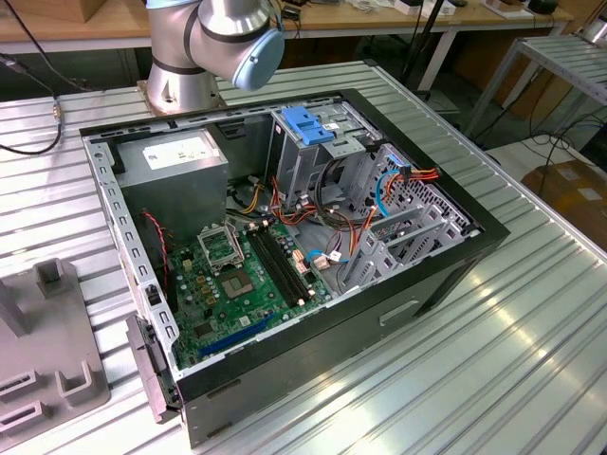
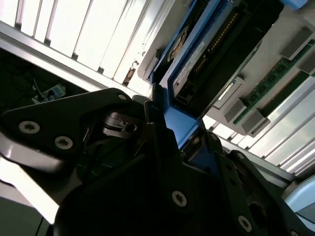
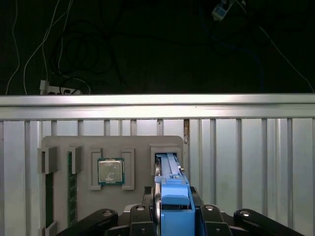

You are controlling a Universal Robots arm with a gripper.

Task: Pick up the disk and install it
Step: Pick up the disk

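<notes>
Pick-up step: gripper (image 3: pixel 173 211) jaws clamped narrow on grey-metal, blue-framed disk (image 3: pixel 172 189), edgewise in grey slotted holder tray (image 3: pixel 59 145). Judged need: straight pull clear of slot.

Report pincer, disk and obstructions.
Pincer shut on the disk by its blue frame. Disk on edge at its slot in the grey tray. Processor chip one slot over, apart.

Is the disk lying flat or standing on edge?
On edge: the disk shows its narrow blue-framed side in the first wrist view, held by the gripper.
</notes>
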